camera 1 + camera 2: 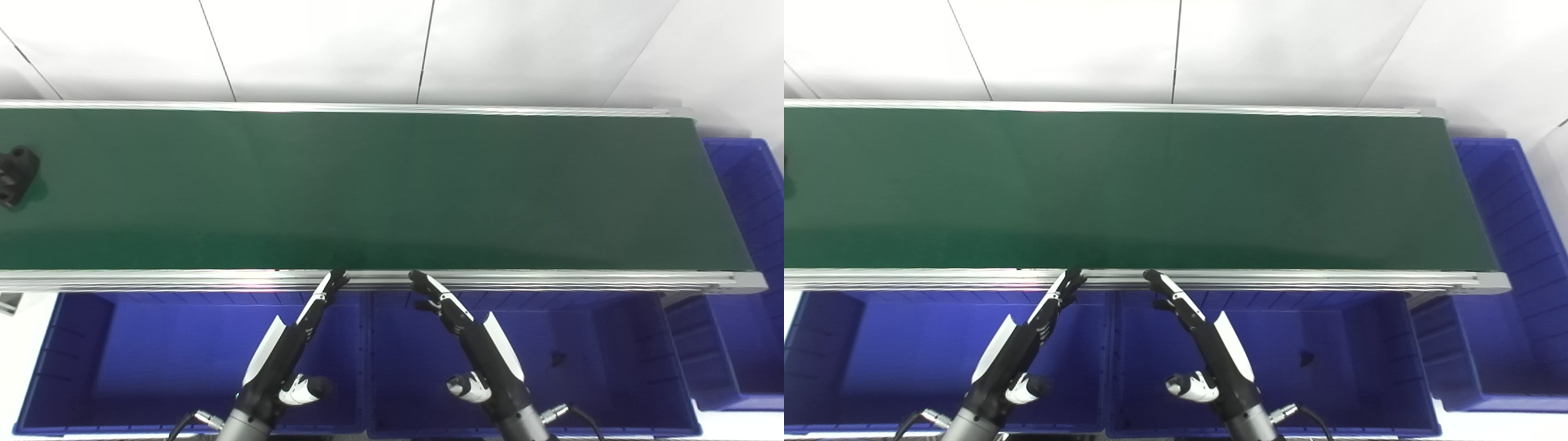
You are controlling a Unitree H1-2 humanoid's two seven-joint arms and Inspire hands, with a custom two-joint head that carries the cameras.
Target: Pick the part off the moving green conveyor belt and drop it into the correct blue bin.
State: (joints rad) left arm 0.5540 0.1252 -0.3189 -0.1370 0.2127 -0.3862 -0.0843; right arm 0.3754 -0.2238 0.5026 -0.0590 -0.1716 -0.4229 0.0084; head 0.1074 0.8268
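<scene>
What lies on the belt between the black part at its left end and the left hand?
Nothing: in the left eye view, the green belt is bare between the black part and the left hand.

There is one green belt (380, 190), one black part (17, 174) on it, three blue bins (79, 343) (618, 324) (750, 184), and two hands (288, 349) (474, 343).

No readable text, labels, brands, nos. or signs anywhere: green conveyor belt (367, 190) plain, blue bins (631, 343) unmarked, white wall panels (318, 49) blank, both hands bare of markings.
</scene>
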